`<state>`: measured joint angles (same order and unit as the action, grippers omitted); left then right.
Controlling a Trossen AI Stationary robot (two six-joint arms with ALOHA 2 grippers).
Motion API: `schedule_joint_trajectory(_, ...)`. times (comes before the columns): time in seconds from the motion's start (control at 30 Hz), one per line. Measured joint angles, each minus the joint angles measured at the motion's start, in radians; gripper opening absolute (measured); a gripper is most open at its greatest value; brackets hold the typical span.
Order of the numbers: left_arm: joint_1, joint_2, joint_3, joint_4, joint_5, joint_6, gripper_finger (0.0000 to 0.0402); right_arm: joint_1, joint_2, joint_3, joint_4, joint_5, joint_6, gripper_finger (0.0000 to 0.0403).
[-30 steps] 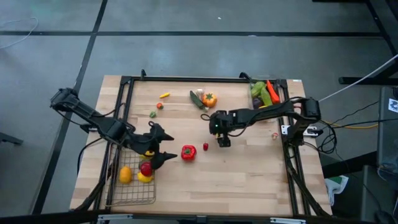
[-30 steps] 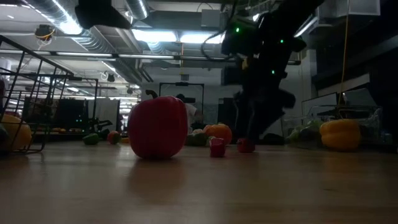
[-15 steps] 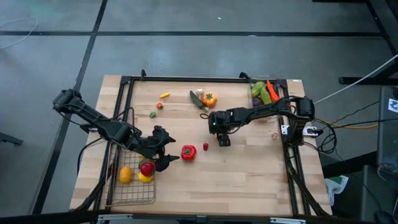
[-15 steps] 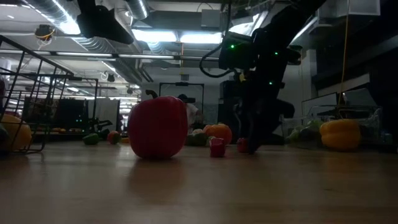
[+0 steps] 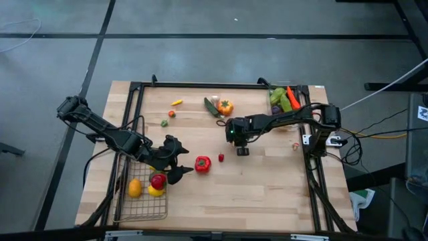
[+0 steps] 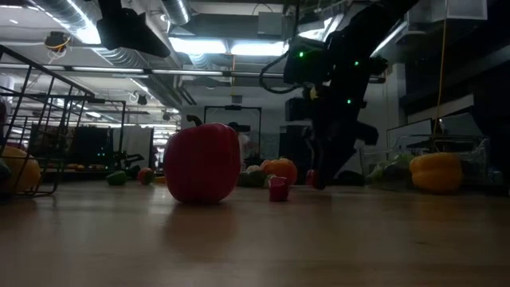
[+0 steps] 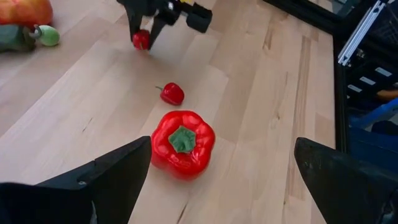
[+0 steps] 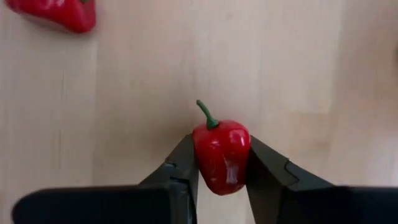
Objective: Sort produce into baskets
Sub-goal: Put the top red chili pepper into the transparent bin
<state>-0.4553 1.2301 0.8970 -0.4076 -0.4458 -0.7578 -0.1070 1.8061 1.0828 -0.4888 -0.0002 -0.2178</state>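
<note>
My right gripper (image 5: 242,151) stands mid-table, shut on a small red pepper (image 8: 221,155) with a green stem. The left wrist view shows that gripper (image 7: 146,34) farther off with the pepper (image 7: 140,39). My left gripper (image 5: 187,161) is open beside the wire basket (image 5: 142,209), its fingers facing a big red bell pepper (image 5: 202,164) that rests on the table. Between the two arms lies a tiny red piece (image 5: 221,158). The basket holds a yellow-orange fruit (image 5: 135,188), a red one (image 5: 158,181) and a yellow one (image 5: 155,191). My right gripper pinches the small red pepper by its two opposite sides (image 8: 199,158) between the two fingers. The fingers (image 8: 264,171) come from above, pointing down. The pepper's stem (image 8: 206,115) points out past the fingertips. In the low view the pepper (image 6: 311,177) sits just above the tabletop.
At the back right the clear bin (image 5: 299,94) holds green, orange and purple produce. An orange pepper (image 5: 225,107), a green cucumber (image 5: 211,107) and small pieces (image 5: 171,114) lie along the far side. Black frame rails (image 5: 313,181) run along both table sides. Bare wood fills the near right.
My right gripper has shut on the small red pepper, which now sits a little higher than before. My left gripper has come down slightly and stays open.
</note>
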Motion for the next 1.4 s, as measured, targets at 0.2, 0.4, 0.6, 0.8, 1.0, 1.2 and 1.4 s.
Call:
schedule_joint_trajectory(0.2,0.0,0.0,0.0,0.0,0.0,-0.001,0.0391,0.001,-0.094,0.001,-0.11,0.068,0.0,0.0107)
schedule_joint_trajectory(0.4,0.0,0.0,0.0,0.0,0.0,-0.001,0.0391,-0.016,-0.209,0.002,-0.254,0.226,-0.029,0.0112)
schedule_joint_trajectory(0.6,0.0,0.0,0.0,0.0,0.0,-0.001,0.0391,-0.12,-0.303,0.002,-0.328,0.34,-0.05,0.0112)
schedule_joint_trajectory(0.8,0.0,0.0,0.0,0.0,0.0,-0.001,0.0391,-0.308,-0.344,0.002,-0.361,0.359,-0.051,0.0112)
schedule_joint_trajectory(1.0,0.0,0.0,0.0,0.0,0.0,-0.001,0.0391,-0.508,-0.345,0.002,-0.423,0.358,-0.05,0.0113)
schedule_joint_trajectory(1.2,0.0,0.0,0.0,0.0,0.0,-0.001,0.0391,-0.633,-0.345,0.002,-0.434,0.293,-0.02,0.0113)
schedule_joint_trajectory(1.4,0.0,0.0,0.0,0.0,0.0,-0.001,0.0391,-0.669,-0.345,0.002,-0.434,0.22,-0.018,0.0113)
